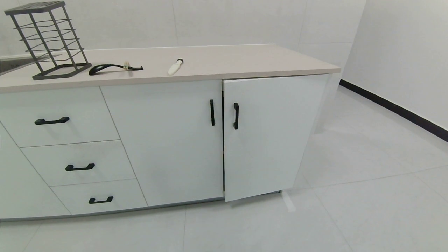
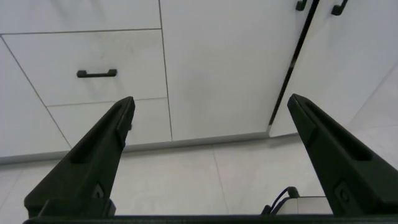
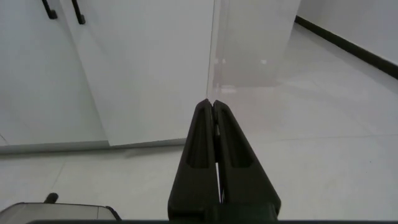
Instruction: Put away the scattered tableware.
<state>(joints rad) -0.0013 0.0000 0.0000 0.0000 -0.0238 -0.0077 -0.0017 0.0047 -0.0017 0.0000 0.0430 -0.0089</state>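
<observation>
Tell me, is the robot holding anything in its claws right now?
No, nothing is held. The left gripper is open and empty, and the right gripper is shut on nothing. The black ladle and white utensil lie on the countertop.

Head camera above cabinet (image 1: 164,140); wrist cameras low before its doors (image 2: 217,68).

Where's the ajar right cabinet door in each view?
Head view: ajar door, the rightmost cabinet front, swung slightly open.
Left wrist view: ajar door beyond the open left gripper, beside the dark gap.
Right wrist view: ajar door ahead of the shut right gripper.
Shared landmark: its black vertical handle.
</observation>
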